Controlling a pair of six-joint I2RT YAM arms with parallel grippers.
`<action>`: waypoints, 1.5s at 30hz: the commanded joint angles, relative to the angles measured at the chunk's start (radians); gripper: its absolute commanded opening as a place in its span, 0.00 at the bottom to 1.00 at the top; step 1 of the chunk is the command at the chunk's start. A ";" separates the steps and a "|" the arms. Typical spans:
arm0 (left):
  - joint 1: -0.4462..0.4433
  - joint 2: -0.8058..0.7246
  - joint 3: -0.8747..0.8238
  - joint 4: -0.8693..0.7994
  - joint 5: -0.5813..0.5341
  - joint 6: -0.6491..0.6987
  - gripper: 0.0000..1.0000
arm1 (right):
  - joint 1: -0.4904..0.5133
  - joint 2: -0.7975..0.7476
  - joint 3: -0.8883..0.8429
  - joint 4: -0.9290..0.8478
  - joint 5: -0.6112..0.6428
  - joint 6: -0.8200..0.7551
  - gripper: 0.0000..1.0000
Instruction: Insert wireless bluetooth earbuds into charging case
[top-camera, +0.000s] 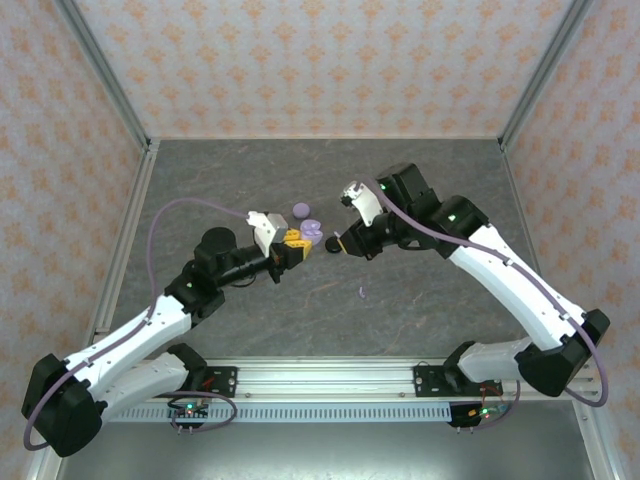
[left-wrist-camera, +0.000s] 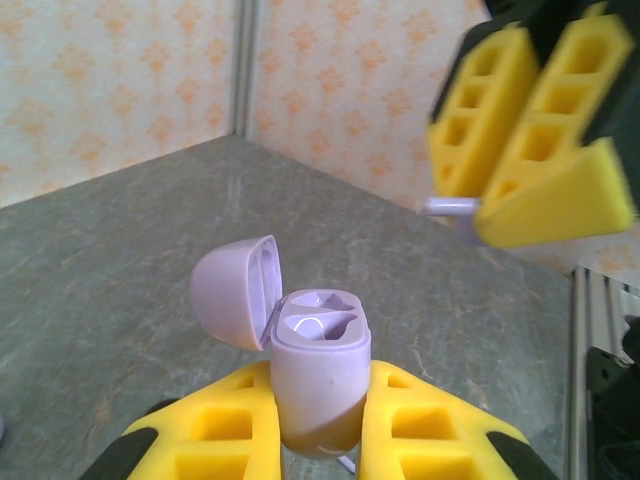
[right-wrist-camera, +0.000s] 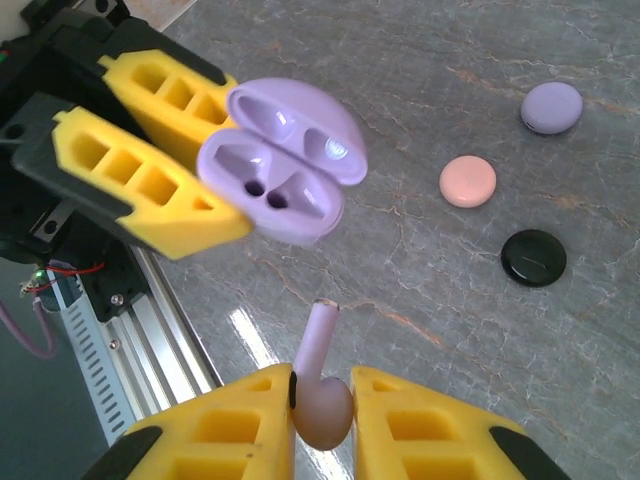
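My left gripper (left-wrist-camera: 318, 405) is shut on a lavender charging case (left-wrist-camera: 320, 350) and holds it above the table, its lid (left-wrist-camera: 235, 290) hinged open to the left. Both earbud wells show. From the top, this case (top-camera: 312, 231) sits between the two grippers. My right gripper (right-wrist-camera: 322, 395) is shut on a lavender earbud (right-wrist-camera: 322, 405), its stem pointing up toward the open case (right-wrist-camera: 283, 178), a short gap apart. In the left wrist view the right gripper's fingers (left-wrist-camera: 530, 140) hover at upper right. Another small lavender earbud (top-camera: 361, 293) lies on the table.
Three closed round cases lie on the grey table: lavender (right-wrist-camera: 551, 107), pink (right-wrist-camera: 468, 181) and black (right-wrist-camera: 533, 257). A metal rail (top-camera: 330, 378) runs along the near edge. Patterned walls close in the back and both sides.
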 joint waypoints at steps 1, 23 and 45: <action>-0.007 -0.036 -0.010 0.061 -0.115 -0.048 0.01 | -0.006 0.003 -0.031 -0.013 0.011 0.002 0.19; -0.007 0.032 0.024 0.173 -0.024 -0.124 0.01 | 0.019 0.079 -0.065 0.155 -0.136 0.047 0.19; -0.008 -0.031 0.000 0.022 -0.133 -0.068 0.01 | -0.135 0.318 -0.378 0.113 0.247 0.261 0.20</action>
